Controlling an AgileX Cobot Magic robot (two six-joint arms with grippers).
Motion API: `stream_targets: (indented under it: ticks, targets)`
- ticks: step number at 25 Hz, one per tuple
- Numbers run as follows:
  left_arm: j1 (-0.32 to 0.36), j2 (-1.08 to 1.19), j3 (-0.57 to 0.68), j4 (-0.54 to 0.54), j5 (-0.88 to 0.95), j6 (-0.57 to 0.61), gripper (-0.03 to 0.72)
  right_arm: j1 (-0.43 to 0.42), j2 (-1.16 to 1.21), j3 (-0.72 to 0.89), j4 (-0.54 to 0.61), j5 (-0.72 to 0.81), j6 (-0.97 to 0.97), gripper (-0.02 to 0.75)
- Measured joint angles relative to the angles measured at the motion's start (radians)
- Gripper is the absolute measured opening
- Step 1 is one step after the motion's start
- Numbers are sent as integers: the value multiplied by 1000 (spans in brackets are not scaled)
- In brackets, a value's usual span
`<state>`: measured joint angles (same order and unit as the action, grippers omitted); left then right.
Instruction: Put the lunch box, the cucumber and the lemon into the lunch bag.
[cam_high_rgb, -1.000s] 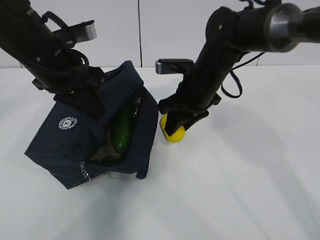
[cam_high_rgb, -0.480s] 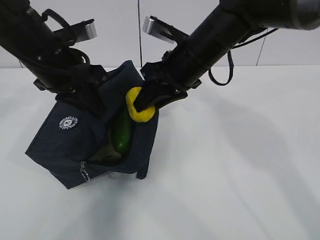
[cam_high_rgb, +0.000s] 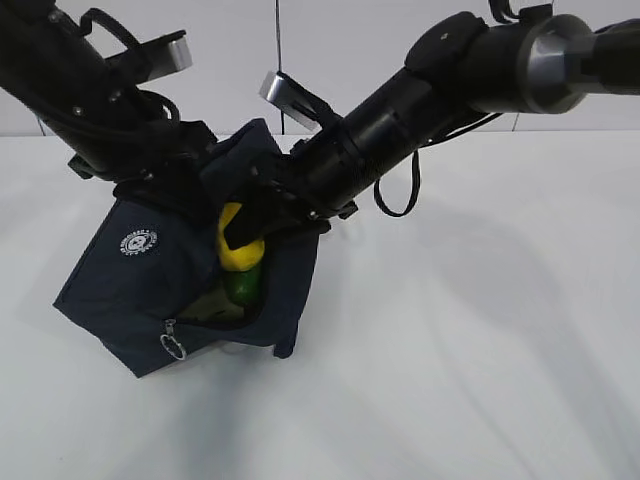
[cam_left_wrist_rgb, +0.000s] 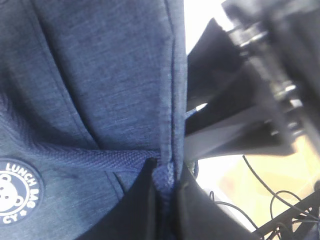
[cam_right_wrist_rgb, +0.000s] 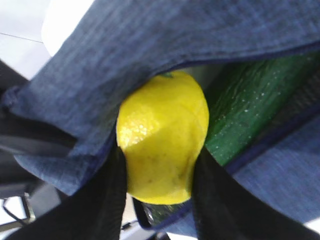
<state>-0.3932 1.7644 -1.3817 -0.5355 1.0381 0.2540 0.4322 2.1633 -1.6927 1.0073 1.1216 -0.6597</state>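
A round white logo (cam_left_wrist_rgb: 15, 186) on the lunch bag (cam_high_rgb: 130, 285) read "LUNCH BA…", with "CY" below a bear face; the rest was cut off. The right gripper (cam_high_rgb: 238, 238) was clamped on the lemon (cam_right_wrist_rgb: 162, 135), its fingers (cam_right_wrist_rgb: 100, 205) on either side, at the bag's open mouth just above the cucumber (cam_right_wrist_rgb: 245, 112) lying inside. The left gripper (cam_left_wrist_rgb: 164, 187) pinched a fabric edge of the bag. Half a second earlier the lemon had been higher, beside the opening's rim.
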Motion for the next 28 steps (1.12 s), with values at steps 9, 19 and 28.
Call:
stream_targets:
  ticks: [9,19,28]
  targets:
    - [0,-2,0,-3,0,0,13,0,37,0,87,11,-51,387]
    - [0,-2,0,-4,11,0,13,0,38,0,87,22,-74,429]
    - [7,-22,0,-4,12,0,13,0,38,0,96,25,-93,430]
